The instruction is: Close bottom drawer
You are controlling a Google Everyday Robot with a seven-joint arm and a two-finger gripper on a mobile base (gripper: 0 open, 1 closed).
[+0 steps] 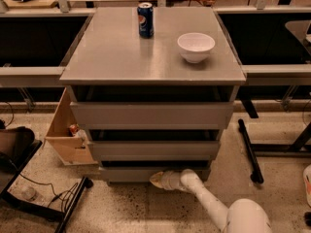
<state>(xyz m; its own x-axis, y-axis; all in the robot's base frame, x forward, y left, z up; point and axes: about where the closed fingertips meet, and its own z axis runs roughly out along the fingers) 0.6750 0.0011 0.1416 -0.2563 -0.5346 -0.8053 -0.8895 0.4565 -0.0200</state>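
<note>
Gripper: gripper (158, 179) sits low at the near side of the cabinet, against the lower edge of the bottom drawer (121, 173), about mid-width; whether it is clenched or released cannot be told.
Arm: white rounded arm (206, 200) reaches in from the near right, close to the floor.
Bottom drawer: lowest and narrowest of three grey fronts, plain and handle-less; a dark slot shows above it, interior not visible.
Middle drawer (153, 150): flat grey front, dark slot above.
Top drawer (151, 115): tallest and widest grey front, dark opening above.
Wooden box (65, 144): open plywood box on the floor, touching the cabinet's left side; a small item with red on it lies inside, not identifiable.
Cabinet top (107, 57): smooth matt grey slab.
Can (145, 20): blue cylinder, upright, far centre of the top.
Bowl (196, 47): white, round, glossy, upright, right of the can and apart from it.
Floor (136, 210): speckled pale terrazzo; black cables (60, 198) at near left.
Room: black stand leg (249, 149) on the right; grey benches left and right.
</note>
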